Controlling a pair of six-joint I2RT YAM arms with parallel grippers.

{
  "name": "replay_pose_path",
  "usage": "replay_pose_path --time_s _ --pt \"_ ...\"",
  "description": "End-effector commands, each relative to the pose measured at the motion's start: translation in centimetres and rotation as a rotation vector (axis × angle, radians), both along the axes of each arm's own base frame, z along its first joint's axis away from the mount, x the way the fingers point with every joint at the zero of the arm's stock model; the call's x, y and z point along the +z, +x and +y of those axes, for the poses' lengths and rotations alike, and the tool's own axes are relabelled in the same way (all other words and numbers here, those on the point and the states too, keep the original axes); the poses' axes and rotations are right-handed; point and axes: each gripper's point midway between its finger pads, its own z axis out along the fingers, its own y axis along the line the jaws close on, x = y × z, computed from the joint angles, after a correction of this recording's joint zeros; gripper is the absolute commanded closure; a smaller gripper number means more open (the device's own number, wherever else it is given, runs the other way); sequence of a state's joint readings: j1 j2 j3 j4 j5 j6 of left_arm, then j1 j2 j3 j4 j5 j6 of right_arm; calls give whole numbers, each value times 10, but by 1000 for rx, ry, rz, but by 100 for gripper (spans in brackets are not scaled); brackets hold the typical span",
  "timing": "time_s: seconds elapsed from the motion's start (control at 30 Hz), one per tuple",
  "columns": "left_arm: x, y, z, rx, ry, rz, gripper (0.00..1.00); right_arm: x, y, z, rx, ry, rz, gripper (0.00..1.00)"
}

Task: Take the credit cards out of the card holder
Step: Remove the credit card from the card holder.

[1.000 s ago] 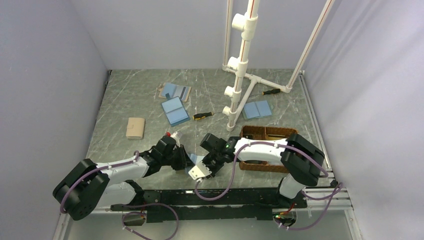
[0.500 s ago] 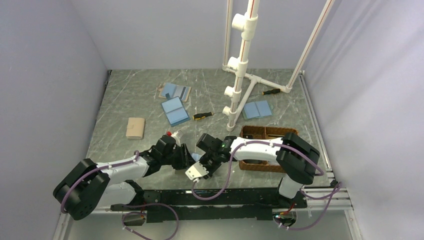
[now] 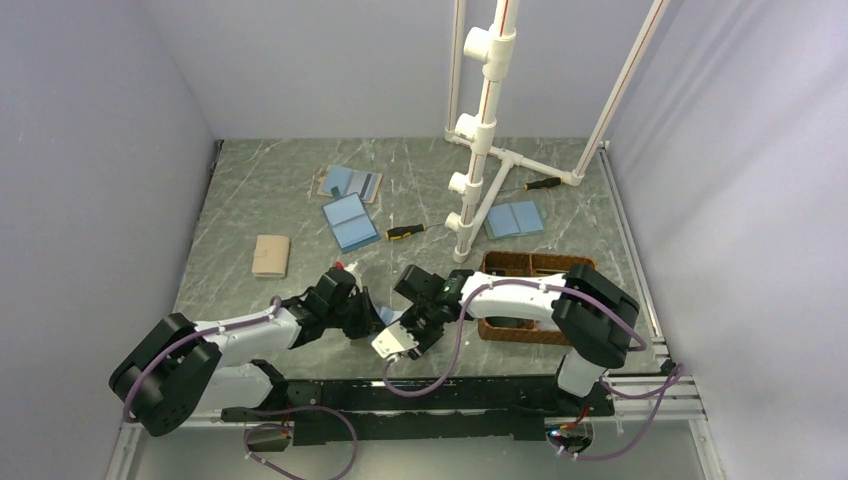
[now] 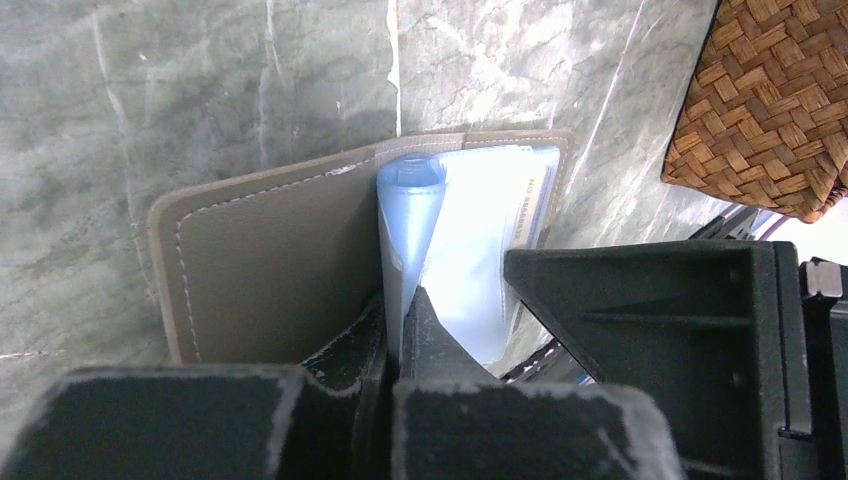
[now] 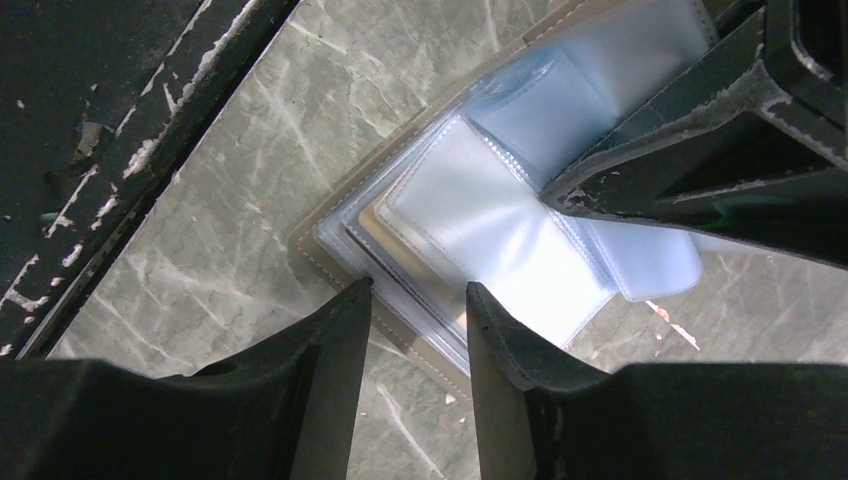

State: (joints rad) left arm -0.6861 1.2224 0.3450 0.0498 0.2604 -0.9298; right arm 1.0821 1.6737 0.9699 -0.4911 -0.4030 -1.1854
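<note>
**Change at this moment.** The left gripper (image 4: pixel 400 300) has just closed. Its fingers are now pressed together on one light blue sleeve leaf (image 4: pixel 410 215) of the card holder (image 4: pixel 270 260) and hold that leaf upright off the tan panel.

**Position.** The holder lies open on the table near the near edge, between the two grippers. What appears to be a credit card (image 4: pixel 532 200) shows through a clear pocket to the right of the pinched leaf.

**Right side.** The right gripper (image 5: pixel 420 295) stands with its fingers spread over the near corner of the holder. It clamps nothing.

**Meaning for the task.** The holder is judged to be anchored and fanned open, so the right gripper is free to take a card. No card is out yet.

**Against one second ago (top view).**
- The right gripper (image 3: pixel 415 325) has shifted slightly left, closer to the left gripper (image 3: pixel 365 310).
- The holder's pale leaf moved left with it.
- The wicker tray (image 3: pixel 520 262), at the right, is unchanged.
</note>
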Motion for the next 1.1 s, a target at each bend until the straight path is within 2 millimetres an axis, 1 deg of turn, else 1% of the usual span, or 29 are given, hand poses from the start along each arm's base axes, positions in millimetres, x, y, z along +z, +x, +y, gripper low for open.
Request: replay_pose_path --time_s 0.0,0.07,0.17,0.3,0.4,0.53,0.8,0.87,0.97,1.0,1.07 --pt "-29 -12 34 54 168 48 100 19 -6 -1 8 30 58 55" --pt "-30 -11 35 56 170 48 100 25 -7 -3 19 43 64 50" --pt "-31 -12 34 51 169 52 100 31 -11 -6 42 51 71 49" --pt "-32 -11 31 43 163 58 100 32 -17 -6 59 55 92 51" --pt "-32 -11 29 38 156 60 100 29 -17 -4 54 48 89 52" --pt "-31 -10 26 31 140 55 100 21 -17 -3 48 29 85 52" --pt "-30 -13 23 15 118 63 100 9 -15 4 25 3 59 52" --pt "-27 -10 18 7 92 44 100 5 -14 7 12 -2 44 51" --pt "-23 -11 12 -15 57 30 100 3 -6 16 -38 14 9 51" --pt "-21 -11 10 -22 40 24 95 4 -3 19 -49 22 0 51" --pt "-18 -12 8 -27 19 15 82 6 0 21 -67 34 -13 50"
